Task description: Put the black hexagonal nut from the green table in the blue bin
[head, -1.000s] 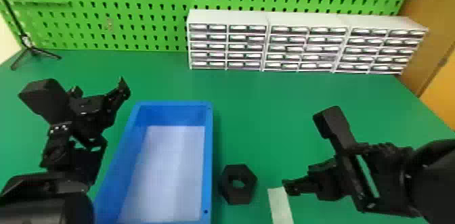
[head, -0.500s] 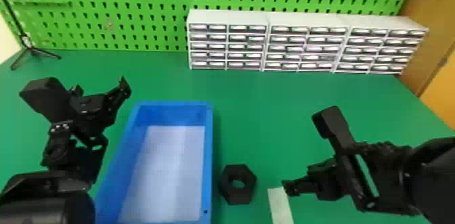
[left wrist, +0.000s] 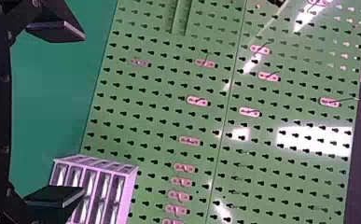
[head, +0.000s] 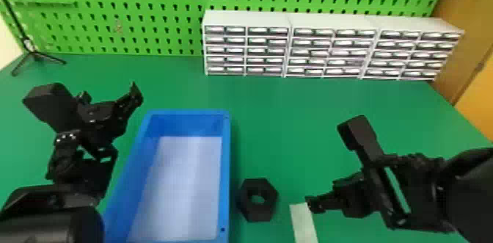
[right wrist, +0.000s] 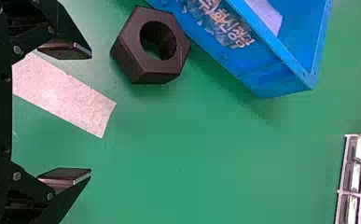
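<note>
Has L arm (head: 51,224) in from bottom L corner w/ L gripper (head: 110,94) aimed fwd, fingers (left wrist: 59,29) well apart; has R arm (head: 473,187) in from R edge w/ R gripper (head: 311,204) pointed inward, fingers (right wrist: 65,48) also well apart

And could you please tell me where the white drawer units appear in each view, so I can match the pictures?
Head view: the white drawer units stand at the back, against the green pegboard.
Left wrist view: beside the pegboard, partly behind one finger of the left gripper.
Right wrist view: past the blue bin, at the edge farthest from the right gripper.
Shared landmark: the green table.
</note>
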Robot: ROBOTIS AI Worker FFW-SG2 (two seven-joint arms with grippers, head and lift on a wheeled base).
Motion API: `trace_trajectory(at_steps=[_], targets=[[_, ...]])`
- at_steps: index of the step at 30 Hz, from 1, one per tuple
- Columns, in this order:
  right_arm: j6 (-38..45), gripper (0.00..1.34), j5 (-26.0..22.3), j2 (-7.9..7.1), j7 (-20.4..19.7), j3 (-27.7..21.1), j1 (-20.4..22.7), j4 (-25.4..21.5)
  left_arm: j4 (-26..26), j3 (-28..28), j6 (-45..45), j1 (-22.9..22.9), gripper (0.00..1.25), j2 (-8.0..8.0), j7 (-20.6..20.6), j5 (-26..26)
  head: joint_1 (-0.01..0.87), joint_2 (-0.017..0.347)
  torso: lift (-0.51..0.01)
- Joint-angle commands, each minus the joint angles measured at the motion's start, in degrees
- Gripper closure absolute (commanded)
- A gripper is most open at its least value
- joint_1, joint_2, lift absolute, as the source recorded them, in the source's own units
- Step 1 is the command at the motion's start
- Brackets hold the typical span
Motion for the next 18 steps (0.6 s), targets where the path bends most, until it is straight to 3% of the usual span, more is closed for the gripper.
trace_trajectory(at_steps=[1, 18], targets=[[0.0, 0.38, -0.1, -0.07, 0.0, 0.1, -0.2, 0.1, 0.0, -0.1, 0.1, 0.0, 0.13, 0.0, 0.0, 0.0, 0.692, 0.008, -0.097], [0.0, 0.38, -0.7, -0.07, 0.0, 0.2, -0.3, 0.6, 0.0, -0.1, 0.1, 0.0, 0.13, 0.0, 0.0, 0.0, 0.692, 0.008, -0.097]])
